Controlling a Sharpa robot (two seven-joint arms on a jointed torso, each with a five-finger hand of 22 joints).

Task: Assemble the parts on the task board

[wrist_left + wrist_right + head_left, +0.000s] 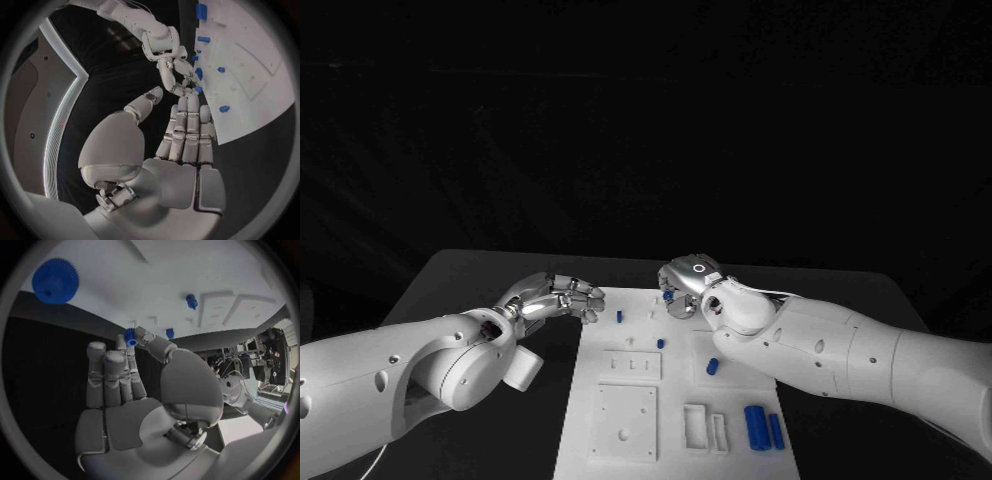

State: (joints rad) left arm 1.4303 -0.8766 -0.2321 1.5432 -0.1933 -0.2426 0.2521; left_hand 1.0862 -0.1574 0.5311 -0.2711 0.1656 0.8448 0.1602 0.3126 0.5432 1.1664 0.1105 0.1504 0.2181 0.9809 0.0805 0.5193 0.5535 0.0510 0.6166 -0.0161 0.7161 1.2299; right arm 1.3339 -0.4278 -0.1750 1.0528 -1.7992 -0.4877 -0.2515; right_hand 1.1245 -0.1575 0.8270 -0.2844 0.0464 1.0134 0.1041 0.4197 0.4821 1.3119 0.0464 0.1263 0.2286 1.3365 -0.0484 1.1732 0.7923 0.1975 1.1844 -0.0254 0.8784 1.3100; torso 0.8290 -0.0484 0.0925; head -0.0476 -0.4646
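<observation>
At the near end of the task board (678, 440), two long blue parts (762, 427) lie side by side on the right, long axes running near to far; nobody is touching them. Mid-board you have another blue part (713, 366) just left of the right forearm, and a small one (661, 342) beyond it.

Farther up, at the board's far edge, the right hand (689, 287) pinches a small blue toothed part (130, 336) between thumb and fingertip, the other fingers held straight alongside. That is the working piece. It sits over the far right portion of the board, and the small white pegs it may seat on stand just left of the hand. Exact target: cannot tell from these views.

Left hand (557, 297) hovers at the board's far left edge, fingers extended and close together, holding nothing. A blue peg (619, 316) stands just right of it. Its fingertips point toward the right hand and come near it in the left wrist view; they do not touch.

A large blue gear (54, 281) lies on the board, well apart from the pinched part.

Judgement: right hand is the nearer arm for placement; you should translate left to the pegs.
</observation>
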